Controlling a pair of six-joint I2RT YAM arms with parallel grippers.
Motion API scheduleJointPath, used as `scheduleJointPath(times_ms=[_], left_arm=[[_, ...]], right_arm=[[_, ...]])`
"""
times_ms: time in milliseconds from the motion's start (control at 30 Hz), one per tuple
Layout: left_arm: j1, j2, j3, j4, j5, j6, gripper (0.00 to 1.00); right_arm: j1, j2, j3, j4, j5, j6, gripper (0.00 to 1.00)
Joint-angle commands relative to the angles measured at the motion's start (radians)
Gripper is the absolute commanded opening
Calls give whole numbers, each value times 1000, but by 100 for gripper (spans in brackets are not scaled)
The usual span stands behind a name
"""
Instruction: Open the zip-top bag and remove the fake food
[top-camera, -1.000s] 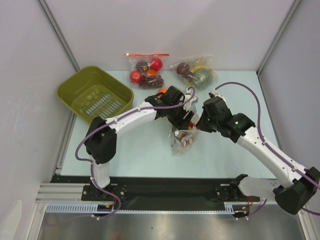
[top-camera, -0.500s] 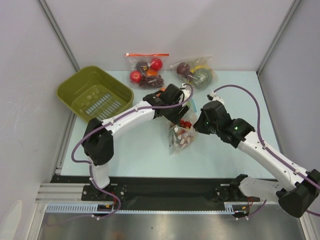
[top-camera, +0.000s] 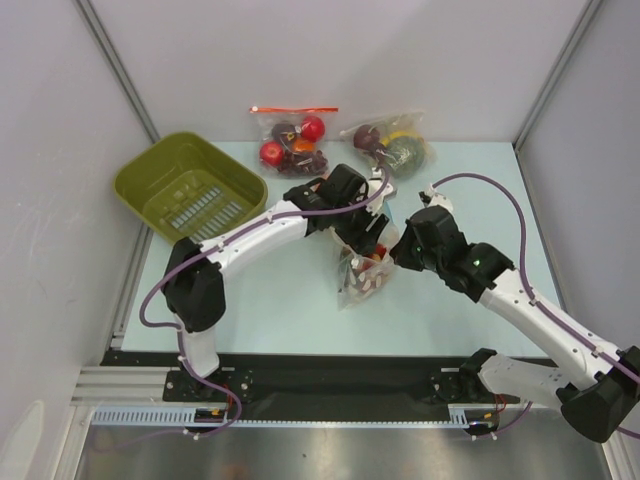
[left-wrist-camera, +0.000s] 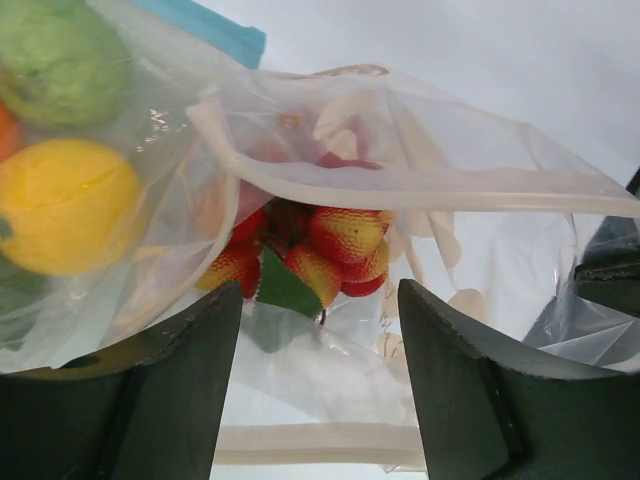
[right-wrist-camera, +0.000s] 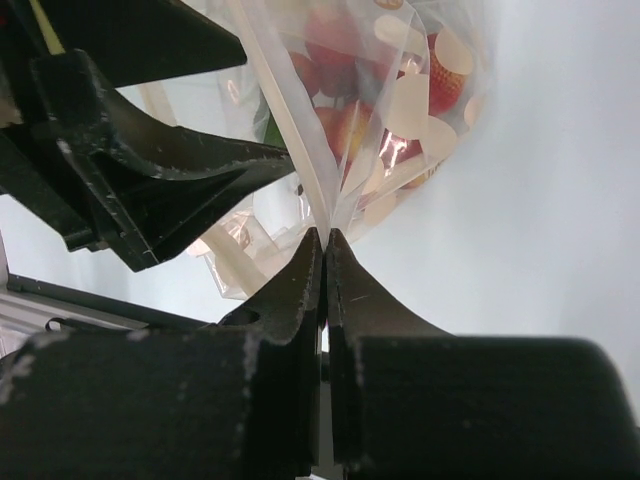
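While my right gripper (right-wrist-camera: 322, 232) clamps one lip of the clear, white-flecked zip-top bag (top-camera: 352, 282) at frame centre, my left gripper (left-wrist-camera: 320, 292) gapes at its mouth. Extraction is pending; next, I judge, grasp the glossy red fake food (left-wrist-camera: 335, 245) inside.

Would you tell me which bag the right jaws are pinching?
The zip-top bag printed with whitish ovals, holding small strawberries; the red-strip bag and the round-fruit bag lie behind.

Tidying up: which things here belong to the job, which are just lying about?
Job: clear crinkly bag printed with whitish oblongs; small glossy red strawberry pieces.
Lying about: olive-green plastic basket; clear red-zip bag of fruit; plain clear bag of fruit.
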Motion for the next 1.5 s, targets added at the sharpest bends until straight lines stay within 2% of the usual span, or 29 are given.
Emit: scheduleJointPath(times_ms=[0, 267, 500, 1000, 1267, 1400, 1433, 1467], left_arm=[[-8, 35, 27, 23, 68, 17, 70], [-22, 89, 35, 8, -89, 23, 69], [-23, 105, -4, 26, -132, 22, 72], [-22, 128, -103, 81, -121, 20, 72], [-22, 164, -77, 61, -129, 7, 71], [-22, 142, -122, 73, -121, 8, 65], [-23, 138, -128, 81, -106, 5, 51], [-23, 135, -131, 83, -95, 4, 44]], right_arm=[[4, -28, -6, 41, 35, 11, 0], [4, -29, -17, 36, 40, 14, 0], [3, -38, -35, 39, 38, 28, 0], [1, -34, -40, 33, 43, 32, 0], [1, -41, -49, 29, 46, 40, 0], [3, -44, -55, 29, 47, 43, 0], [3, -44, -61, 30, 49, 42, 0], [3, -44, -61, 30, 47, 42, 0]])
